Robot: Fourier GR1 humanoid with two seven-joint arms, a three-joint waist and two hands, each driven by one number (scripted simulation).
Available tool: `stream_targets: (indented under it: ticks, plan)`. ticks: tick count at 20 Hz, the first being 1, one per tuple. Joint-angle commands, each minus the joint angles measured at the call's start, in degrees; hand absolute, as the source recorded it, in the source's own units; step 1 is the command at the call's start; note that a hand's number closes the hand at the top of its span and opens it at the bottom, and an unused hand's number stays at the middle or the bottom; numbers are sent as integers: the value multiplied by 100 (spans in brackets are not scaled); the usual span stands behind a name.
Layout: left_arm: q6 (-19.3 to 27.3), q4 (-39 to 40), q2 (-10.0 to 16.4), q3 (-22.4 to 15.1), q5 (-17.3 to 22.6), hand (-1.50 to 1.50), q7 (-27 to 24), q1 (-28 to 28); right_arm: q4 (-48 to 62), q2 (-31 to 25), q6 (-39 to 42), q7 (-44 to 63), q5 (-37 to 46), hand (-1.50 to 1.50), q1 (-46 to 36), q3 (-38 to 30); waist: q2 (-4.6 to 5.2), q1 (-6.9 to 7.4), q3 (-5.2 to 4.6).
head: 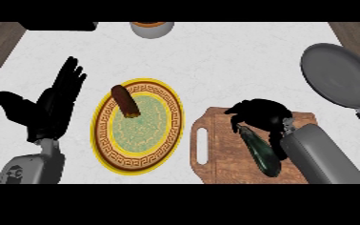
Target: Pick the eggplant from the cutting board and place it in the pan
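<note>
Risk here comes mostly from the shape of the eggplant (pixel 262 153). It is long, smooth and glossy, dark green to black, and it lies slanted on the right part of the cutting board (pixel 218 157). The right hand (pixel 260 113) covers its far end, with the fingers curled round that end only. Held so far from the middle, the long body may swing down or slip out when it is lifted, I think. It could then fall back on the board or on the white marbled tabletop (pixel 232 62).

The pan (pixel 332 76) is far and right of the board, grey, round and shallow, and partly cut by the edge of the view. Its raised rim could catch the hanging end of the eggplant if the lift is too low.

The board is brown wood with rounded corners and a slot handle on its left side. The left hand (pixel 56 105) rests at the left with straight, released fingers, beside a yellow-rimmed patterned plate (pixel 105 143).
</note>
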Motion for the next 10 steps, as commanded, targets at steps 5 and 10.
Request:
stream_targets:
  ticks: [5,10]
  plan:
    - [-93,19,265,311,176,0,231,-153,285,884,-652,2205,-116,150,285,-1525,68,-132,90]
    - [-68,58,4,67,10,0,-83,215,-824,1021,-1313,3277,65,150,249,-2060,36,-146,81]
